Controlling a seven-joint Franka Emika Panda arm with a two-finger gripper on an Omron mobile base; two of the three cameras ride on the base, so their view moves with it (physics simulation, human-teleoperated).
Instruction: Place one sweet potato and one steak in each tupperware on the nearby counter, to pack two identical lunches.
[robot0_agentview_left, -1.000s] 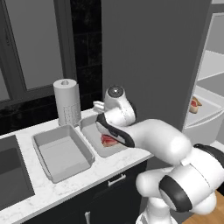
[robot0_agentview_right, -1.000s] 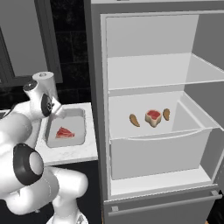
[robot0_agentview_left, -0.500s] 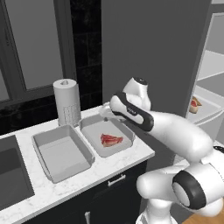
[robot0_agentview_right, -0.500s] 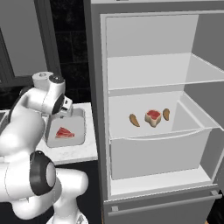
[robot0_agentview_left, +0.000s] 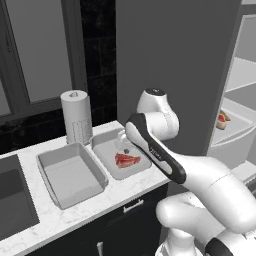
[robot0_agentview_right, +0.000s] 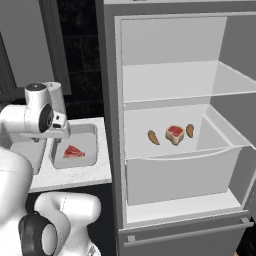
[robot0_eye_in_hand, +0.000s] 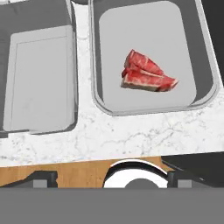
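- The pincer (robot0_eye_in_hand: 112, 177) hangs over the front edge of the white marble tabletop (robot0_eye_in_hand: 131, 131), jaws spread wide and holding nothing; its two dark fingertips (robot0_eye_in_hand: 41, 178) show at the bottom of the hand view.
- One steak (robot0_eye_in_hand: 146, 73) lies ahead of the pincer and slightly to the right in the hand view, on the floor of a shallow light-grey tub (robot0_eye_in_hand: 94, 57) with rounded corners. It is well apart from the fingertips.
- That steak is a red, marbled wedge with a pale tan fat edge along its near side, pointing to the right in the hand view.
- A second grey tub (robot0_eye_in_hand: 74, 65) sits just beside the first, ahead and to the left of the pincer, with a strip of marble between the two rims.
- In the right base view the second steak (robot0_agentview_right: 175, 134) rests far off to the pincer's right, in an open fridge drawer (robot0_agentview_right: 180, 170), between two sweet potatoes (robot0_agentview_right: 153, 137).
- The sweet potatoes are small, orange-brown and tapered; the other one (robot0_agentview_right: 190, 130) lies just right of the steak.
- A paper towel roll (robot0_agentview_left: 76, 116) stands upright behind the tubs.
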